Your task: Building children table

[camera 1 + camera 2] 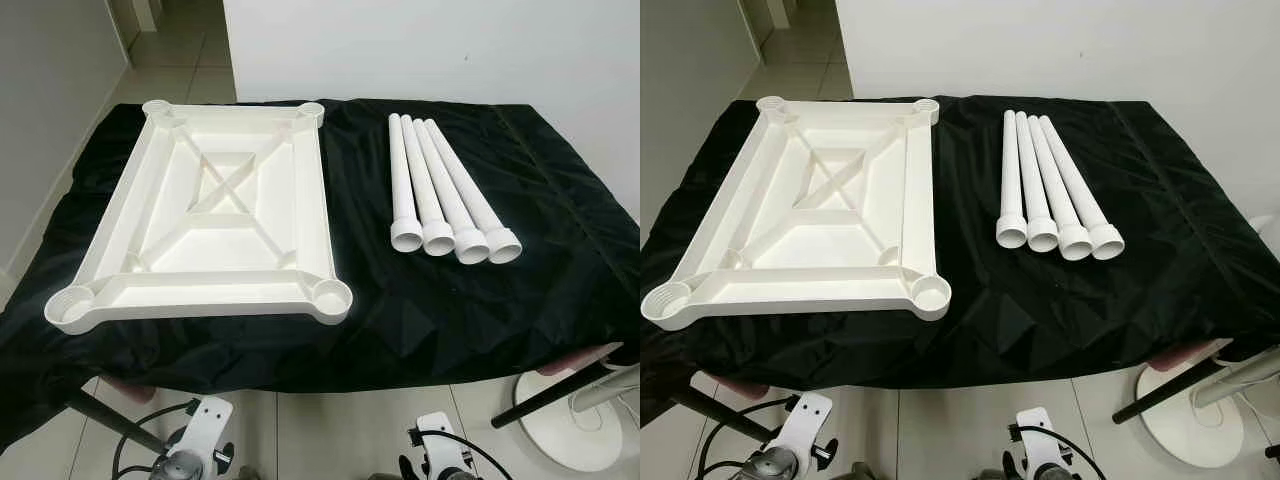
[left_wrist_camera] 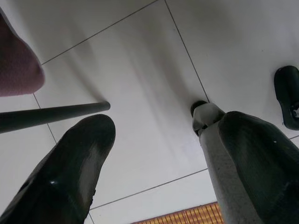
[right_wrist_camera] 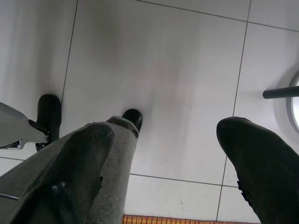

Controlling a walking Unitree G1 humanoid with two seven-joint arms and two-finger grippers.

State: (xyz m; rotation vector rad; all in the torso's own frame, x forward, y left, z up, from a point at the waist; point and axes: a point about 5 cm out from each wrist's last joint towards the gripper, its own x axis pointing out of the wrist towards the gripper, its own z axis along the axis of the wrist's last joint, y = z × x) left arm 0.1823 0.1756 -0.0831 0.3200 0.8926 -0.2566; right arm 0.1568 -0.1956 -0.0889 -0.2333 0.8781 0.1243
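- On the worktop (image 1: 420, 300) ahead of you, draped in a black cloth (image 1: 560, 230), lie all the parts of the children's table.
- Your white tabletop (image 1: 215, 215) lies upside down on the left half of the cloth, its ribbed underside facing up, with crossed braces in the middle.
- You can see a round socket at each of its four corners; the two near ones, the near-left socket (image 1: 72, 303) and the near-right socket (image 1: 330, 296), sit close to the worktop's front edge.
- To the right of the tabletop, apart from it, you have four white legs (image 1: 445, 190) lying side by side and touching one another.
- Their wider open ends point toward you and fan out slightly; the narrow ends bunch together at the far side.
- Your left arm (image 1: 200, 440) and right arm (image 1: 440, 455) hang low, below the worktop's front edge, well apart from the parts.
- Your left claw (image 2: 159, 154) points down at the pale tiled floor (image 2: 140, 70); its two black fingers (image 2: 70, 172) stand well apart with nothing between them.
- Beside it in the left wrist view you can make out a dark rod (image 2: 51, 115) slanting over the tiles.
- Your right claw (image 3: 173, 163) also faces the floor, its fingers spread wide and holding nothing.
- At the worktop's right front corner you see a round white stand base (image 1: 575, 425) on the floor, with a black rod (image 1: 560, 385) slanting across it.
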